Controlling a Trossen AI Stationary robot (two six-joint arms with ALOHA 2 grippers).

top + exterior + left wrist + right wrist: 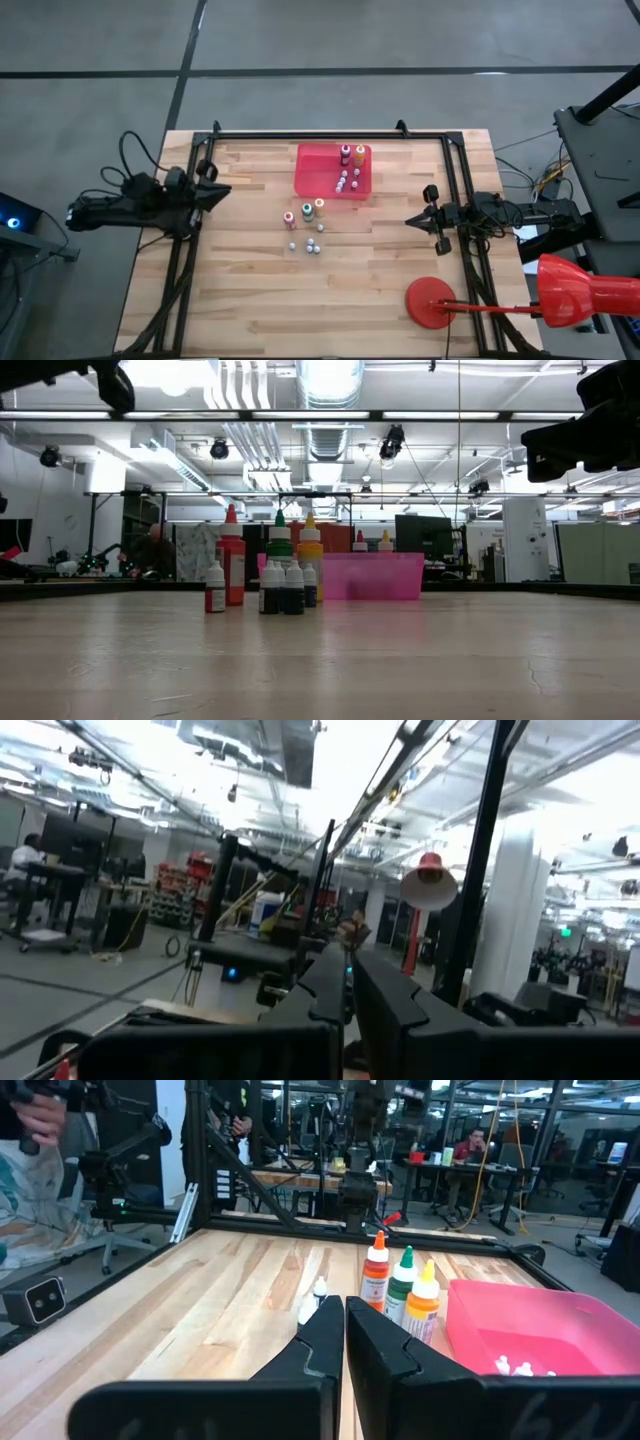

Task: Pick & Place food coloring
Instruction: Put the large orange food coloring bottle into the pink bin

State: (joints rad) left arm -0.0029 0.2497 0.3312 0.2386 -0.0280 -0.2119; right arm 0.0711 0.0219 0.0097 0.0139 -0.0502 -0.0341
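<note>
Right tool (410, 220), fingers closed on nothing, faces upright food coloring bottles (306, 228) well ahead on the surface (250, 300); left tool (226, 189), also closed, sits slightly nearer

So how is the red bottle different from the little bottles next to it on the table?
The red bottle stands much taller than the little bottles beside it. The red bottle has a red body with a pointed red tip, while the little bottles look dark with pale caps. The red bottle stands beside the green one; three of the little bottles huddle close together. All stand upright on the wooden table, outside the red tray.
</note>
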